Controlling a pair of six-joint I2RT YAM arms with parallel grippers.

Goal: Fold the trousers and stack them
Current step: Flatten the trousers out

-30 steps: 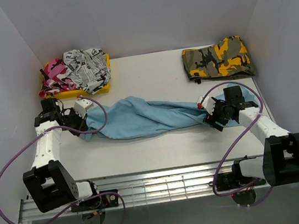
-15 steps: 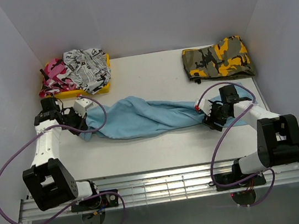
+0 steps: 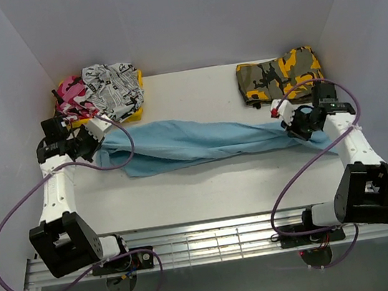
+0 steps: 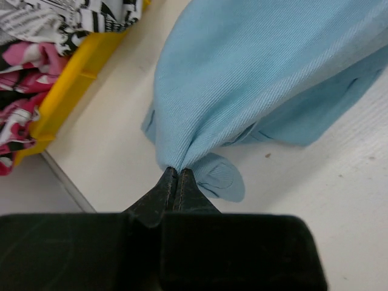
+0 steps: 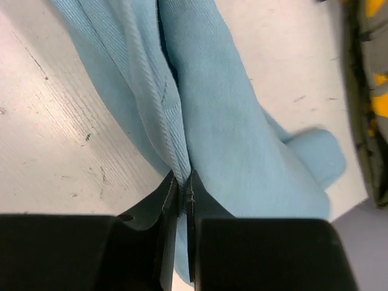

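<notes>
Top view, trousers: I see the trousers (image 3: 200, 139) drawn out in one long light-blue band across the middle of the table (image 3: 207, 190), one end at each of my grippers.
Top view, left gripper: the left gripper (image 3: 94, 141) sits at the band's left end, just in front of the yellow tray (image 3: 135, 110).
Top view, right gripper: the right gripper (image 3: 299, 125) sits at the band's right end, near the camouflage garment (image 3: 282, 75) but apart from it.
Top view, tray: patterned clothes (image 3: 103, 89) are heaped in the tray at the far left.
Left wrist, fingers: the left gripper (image 4: 176, 173) has its fingers pressed together on a gathered pinch of the trousers (image 4: 254, 79). The cloth fans out from the tips, and a small flap lies beside them.
Left wrist, surroundings: the yellow tray (image 4: 79, 79) and its patterned clothes (image 4: 36, 54) lie to the left.
Right wrist, fingers: the right gripper (image 5: 180, 176) is clamped on a fold of the trousers (image 5: 224, 121), with cloth filling the narrow slit.
Right wrist, surroundings: the camouflage garment (image 5: 370, 91) shows at the right edge, clear of the blue cloth.
</notes>
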